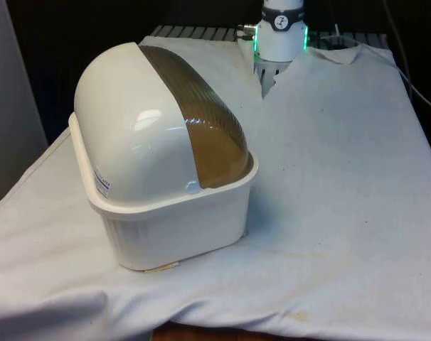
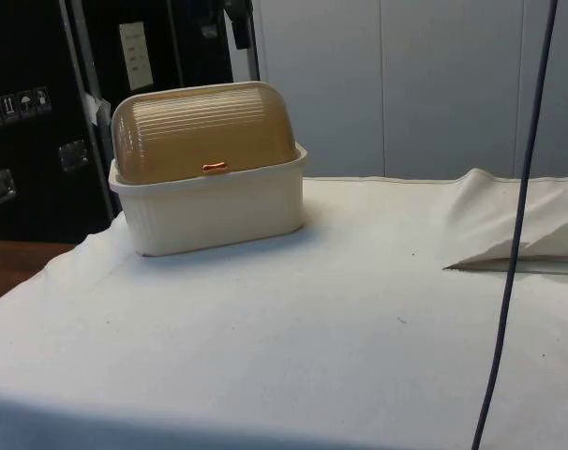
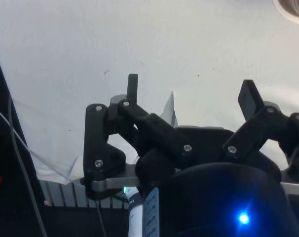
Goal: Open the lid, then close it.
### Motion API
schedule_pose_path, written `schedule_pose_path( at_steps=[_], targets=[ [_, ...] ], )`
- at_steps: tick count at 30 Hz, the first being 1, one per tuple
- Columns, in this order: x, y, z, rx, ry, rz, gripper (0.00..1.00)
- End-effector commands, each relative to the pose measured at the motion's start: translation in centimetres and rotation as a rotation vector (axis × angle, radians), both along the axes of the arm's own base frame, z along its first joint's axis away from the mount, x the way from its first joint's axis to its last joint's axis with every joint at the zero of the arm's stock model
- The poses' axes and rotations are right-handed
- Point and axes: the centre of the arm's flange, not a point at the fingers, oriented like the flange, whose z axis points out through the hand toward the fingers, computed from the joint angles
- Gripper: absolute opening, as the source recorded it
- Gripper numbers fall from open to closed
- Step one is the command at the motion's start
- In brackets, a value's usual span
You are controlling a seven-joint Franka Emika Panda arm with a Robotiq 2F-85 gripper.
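**Waiting above the cloth, lid not yet touched**

Hovering high over the white cloth (image 3: 90,44), the gripper (image 3: 191,96) had its two black fingers spread well apart, with nothing between them but bare fabric far below. It was well apart from the bread box (image 1: 166,163), whose ribbed edge barely showed at a corner of the wrist view.

The bread box stood on the cloth toward the front view's left, its cream base (image 2: 218,208) resting flat. Its translucent brown roll-top lid (image 2: 204,131) was fully down, meeting the rim of the base. A small orange-brown handle (image 2: 214,167) sat at the lid's lower edge, just above the rim, and faced the side camera. From the front view only the lid's curved flank and the box's cream end cap (image 1: 134,135) could be seen, so the handle side was turned away from that camera.

By my judgement the task stood at its very start: the opening step called first for an approach. Doing it well would have meant coming down on the handle side, keeping the jaws spread until they bracketed the small tab, then closing firmly, since the tab looked slim and easy to slip off. The lift ought to have followed the lid's curve, up and back over the dome, rather than pulling straight outward; a straight pull risked dragging the light box across the loose cloth. Closing would have reversed the same arc until the lid met the rim.
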Motion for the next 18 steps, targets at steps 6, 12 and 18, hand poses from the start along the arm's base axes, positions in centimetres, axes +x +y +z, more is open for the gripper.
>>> schedule_pose_path(
  at_steps=[6, 12, 18],
  targets=[
    [-0.05, -0.01, 0.02, -0.001, -0.004, -0.001, 0.74],
    [-0.02, 0.00, -0.05, 0.000, 0.001, 0.000, 0.35],
    [-0.11, 0.10, 0.01, -0.001, -0.005, -0.001, 0.00]
  ],
)
